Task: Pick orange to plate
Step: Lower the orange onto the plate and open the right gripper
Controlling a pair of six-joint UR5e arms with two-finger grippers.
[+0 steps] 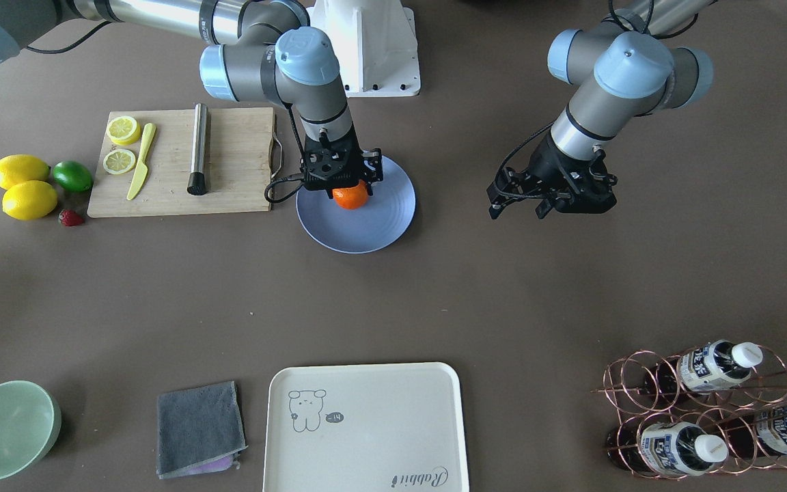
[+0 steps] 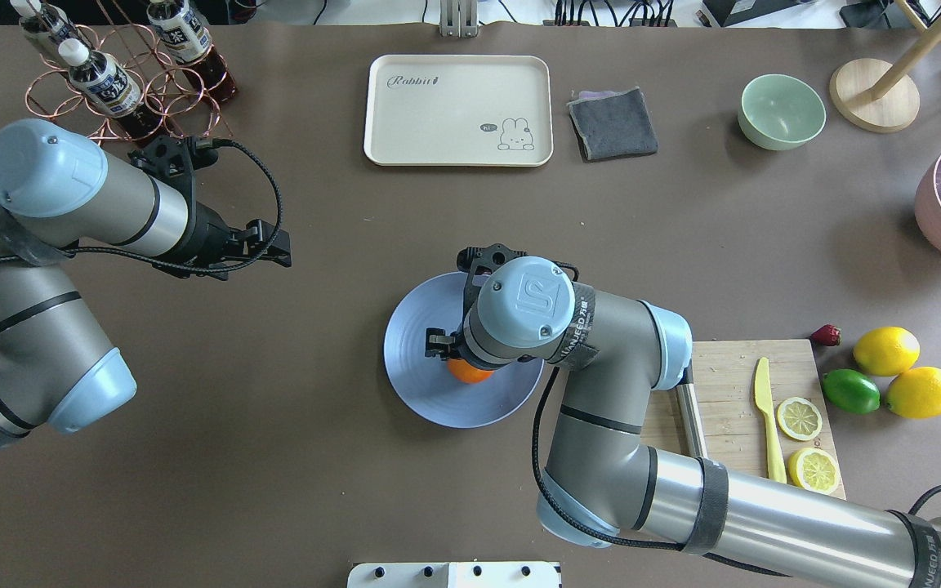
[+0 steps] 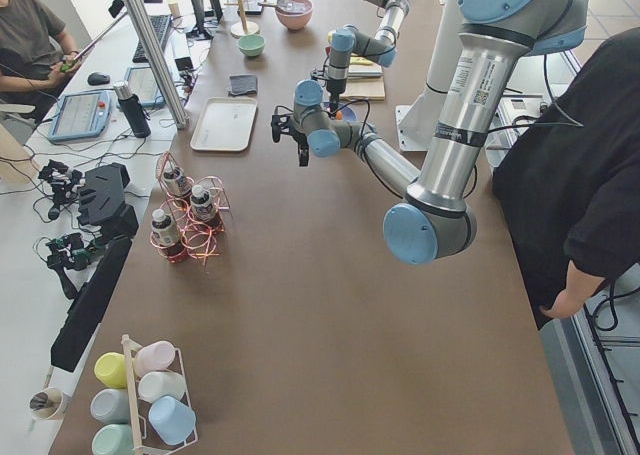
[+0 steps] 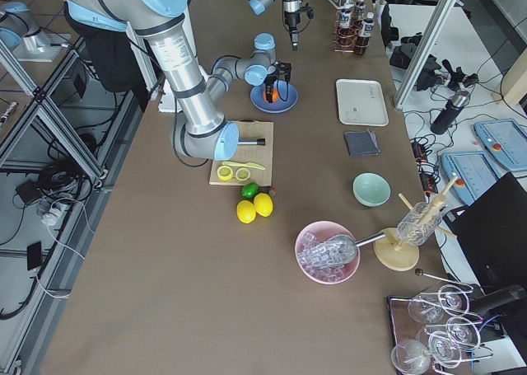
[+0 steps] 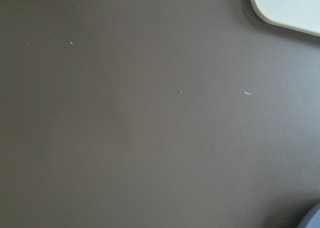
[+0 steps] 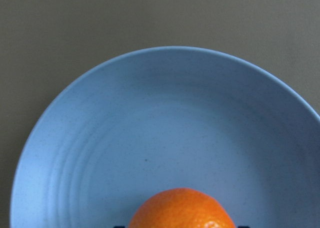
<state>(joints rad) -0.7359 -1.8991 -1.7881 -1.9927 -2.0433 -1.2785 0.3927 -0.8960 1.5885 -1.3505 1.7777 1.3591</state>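
Note:
The bright orange [image 1: 350,197] sits low over the near half of the light-blue plate [image 1: 380,225], and my right gripper [image 1: 350,189] comes straight down on it and is shut on it. In the right wrist view the orange [image 6: 182,208] fills the bottom centre with the plate [image 6: 150,112] spread beneath it. I cannot tell whether the fruit touches the plate. From overhead my right wrist hides most of the orange [image 2: 467,371]. My left gripper [image 1: 520,207] hangs open and holds nothing above bare table, well to the plate's side.
A wooden cutting board [image 1: 229,184] with lemon slices, a yellow knife and a metal rod lies beside the plate. Two lemons [image 1: 21,171], a lime [image 1: 72,175] and a strawberry [image 1: 71,217] lie beyond it. The cream tray [image 1: 366,424], grey cloth [image 1: 199,427], green bowl [image 1: 4,430] and bottle rack [image 1: 708,410] line the far edge.

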